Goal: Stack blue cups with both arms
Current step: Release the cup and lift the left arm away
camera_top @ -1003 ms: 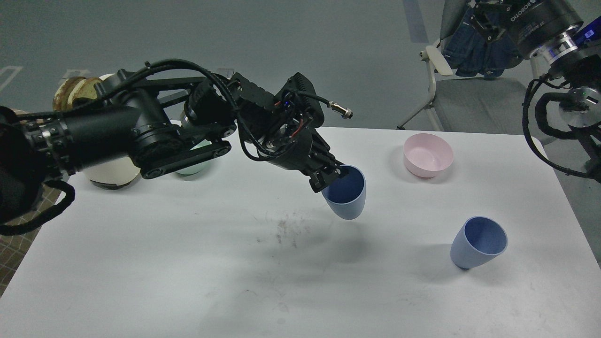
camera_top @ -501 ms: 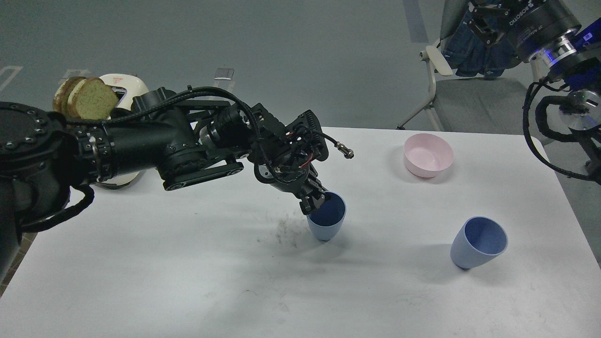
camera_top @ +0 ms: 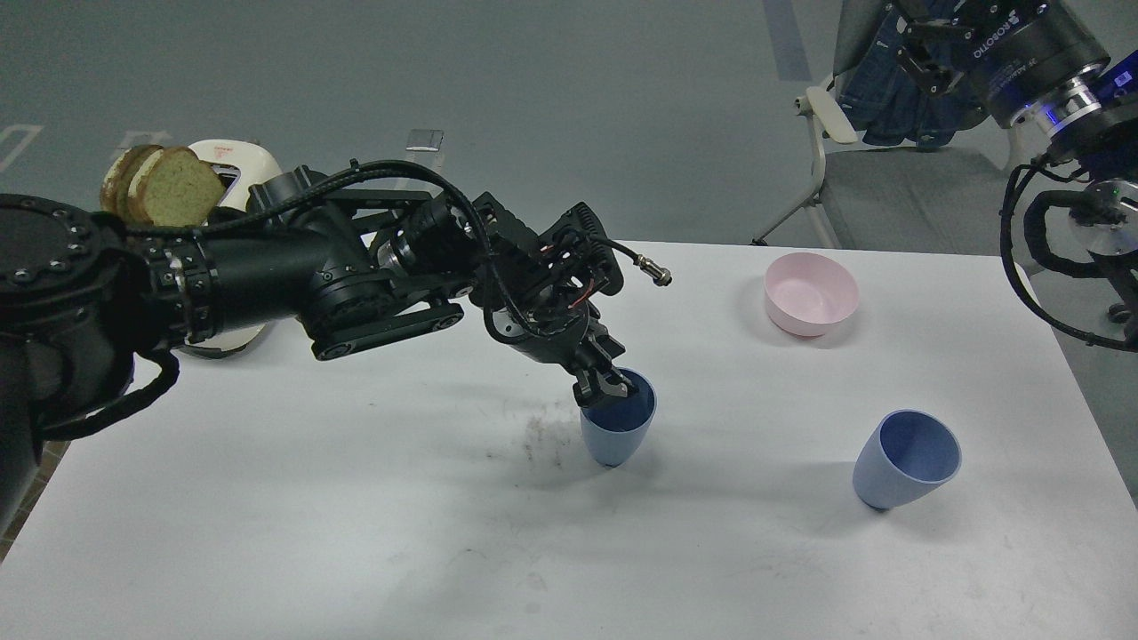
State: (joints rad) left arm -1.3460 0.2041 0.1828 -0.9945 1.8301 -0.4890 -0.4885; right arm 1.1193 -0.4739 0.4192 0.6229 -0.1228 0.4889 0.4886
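Note:
One blue cup (camera_top: 616,430) stands upright near the middle of the white table (camera_top: 267,498). My left gripper (camera_top: 606,388) reaches in from the left and is on the cup's near-left rim, with one finger inside and one outside, letting go of it. The second blue cup (camera_top: 905,460) stands alone at the front right, upright. My right arm is raised at the top right, far above the table. Its gripper (camera_top: 925,49) is dark and partly cut off by the frame edge. The fingers cannot be told apart.
A pink bowl (camera_top: 811,293) sits at the back right. A white toaster (camera_top: 233,169) with bread slices (camera_top: 164,185) stands at the back left behind my left arm. A chair (camera_top: 889,191) with a denim jacket stands behind the table. A dark smudge (camera_top: 542,436) marks the table.
My left gripper has lowered the blue cup from the air down and left onto the table. In the last half second it hardly moved. The right arm shifted slightly.

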